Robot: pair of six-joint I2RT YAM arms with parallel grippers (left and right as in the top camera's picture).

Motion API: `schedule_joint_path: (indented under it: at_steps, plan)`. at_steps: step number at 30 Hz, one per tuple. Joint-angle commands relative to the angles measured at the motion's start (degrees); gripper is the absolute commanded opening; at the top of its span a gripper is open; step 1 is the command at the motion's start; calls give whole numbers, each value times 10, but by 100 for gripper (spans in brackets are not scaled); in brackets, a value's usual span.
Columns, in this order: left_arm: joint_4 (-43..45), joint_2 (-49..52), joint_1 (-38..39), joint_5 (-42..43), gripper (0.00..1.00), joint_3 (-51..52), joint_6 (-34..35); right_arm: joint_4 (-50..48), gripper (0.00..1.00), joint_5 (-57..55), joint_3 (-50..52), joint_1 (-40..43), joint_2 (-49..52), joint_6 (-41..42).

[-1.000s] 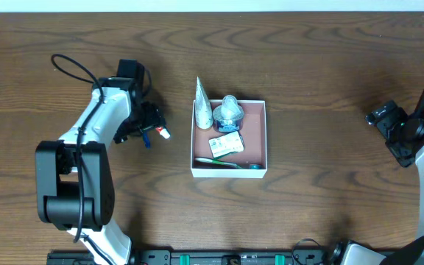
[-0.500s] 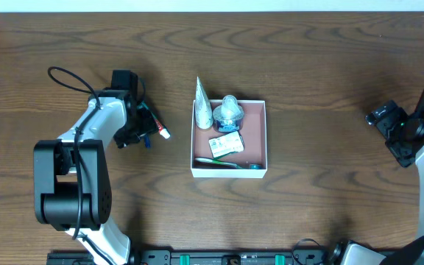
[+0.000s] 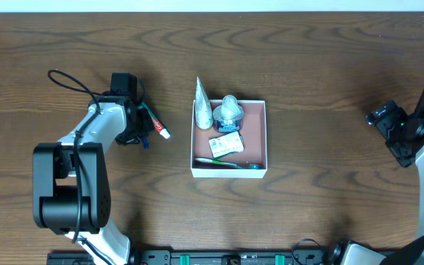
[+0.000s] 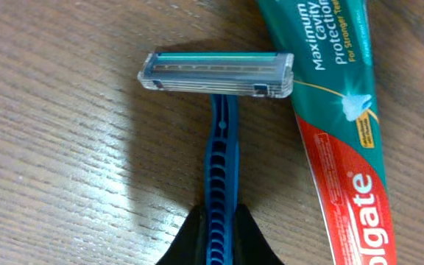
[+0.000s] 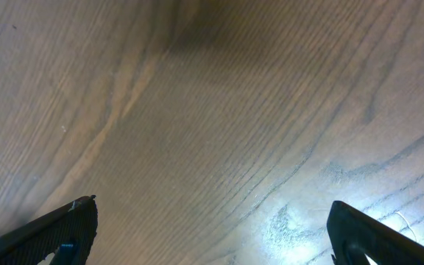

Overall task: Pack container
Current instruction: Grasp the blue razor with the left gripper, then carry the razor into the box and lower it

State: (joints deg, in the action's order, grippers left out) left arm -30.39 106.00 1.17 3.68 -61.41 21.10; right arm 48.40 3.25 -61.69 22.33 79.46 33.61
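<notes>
Table (image 3: 308,73): container (image 3: 255,125) near L end effector (image 3: 144,129)

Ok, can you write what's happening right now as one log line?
left fingers: shut on razor | toothpaste: beside razor, outside container | right fingers: open, empty | container: partly packed

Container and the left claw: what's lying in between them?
In the overhead view, a toothpaste tube lies just past the left gripper, which pinches a blue razor; then bare table up to the container.
</notes>
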Motion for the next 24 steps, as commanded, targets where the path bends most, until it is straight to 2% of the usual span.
schedule_joint_path:
  at_steps: [1,10,17,24]
  plan:
    - [-3,13,-2,4,6,19,0,0,99,2,0,5,0,-9]
    - [-52,-39,-2,37,6,-17,-8,0,99,2,0,5,0,-9]
    - [-122,-194,-2,39,6,-90,-47,0,99,2,0,5,0,-9]
    - [-129,-389,31,153,6,-104,-195,0,99,2,0,5,0,-9]
